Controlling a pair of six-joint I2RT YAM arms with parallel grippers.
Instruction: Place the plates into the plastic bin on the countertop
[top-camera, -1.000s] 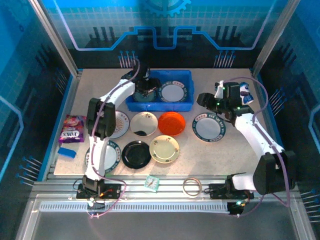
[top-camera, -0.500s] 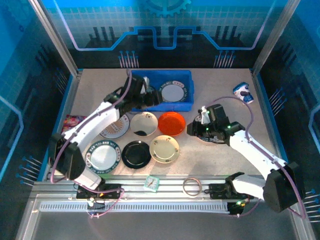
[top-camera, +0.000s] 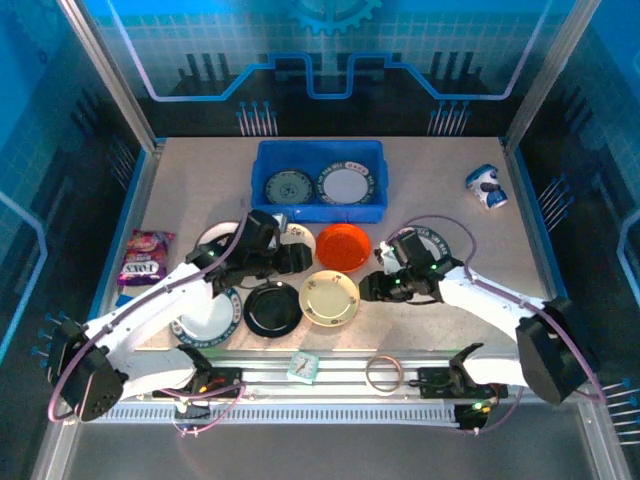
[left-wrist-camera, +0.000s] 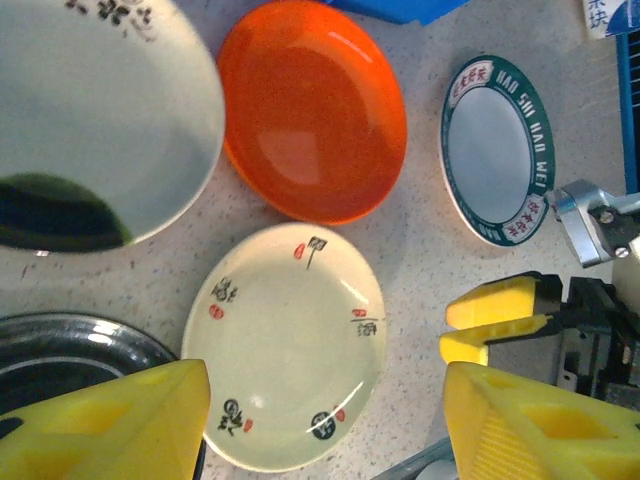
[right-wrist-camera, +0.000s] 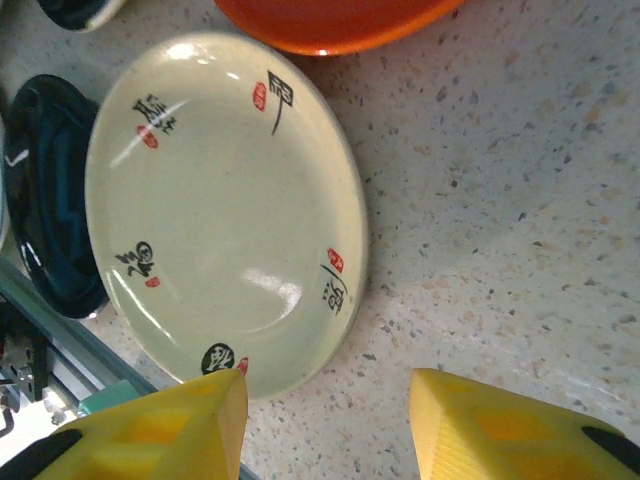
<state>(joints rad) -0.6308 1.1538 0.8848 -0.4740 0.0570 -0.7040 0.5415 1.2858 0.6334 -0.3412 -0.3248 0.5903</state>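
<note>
The blue plastic bin (top-camera: 318, 211) stands at the back of the countertop (top-camera: 425, 180) with two dark-rimmed plates (top-camera: 288, 187) (top-camera: 345, 184) flat in it. Orange (top-camera: 343, 247), cream (top-camera: 329, 298) and black (top-camera: 273, 308) plates lie in front, with patterned-rim ones at the left (top-camera: 205, 315) and right (top-camera: 432, 243). My left gripper (left-wrist-camera: 325, 400) hovers open above the cream plate (left-wrist-camera: 285, 340), holding nothing. My right gripper (right-wrist-camera: 325, 395) is open low by the cream plate's (right-wrist-camera: 225, 210) right edge, one fingertip (right-wrist-camera: 190, 415) at the rim.
A snack packet (top-camera: 145, 258) lies at the left edge. A small white-and-blue object (top-camera: 487, 186) sits at the back right. A tape ring (top-camera: 383, 374) and a small clock-like item (top-camera: 304, 366) rest on the front rail. The two grippers are close together over the cream plate.
Both arms have swung from the back toward the near middle. The left gripper has left the bin, where a plate now lies in the left half. The right gripper dropped beside the cream plate.
</note>
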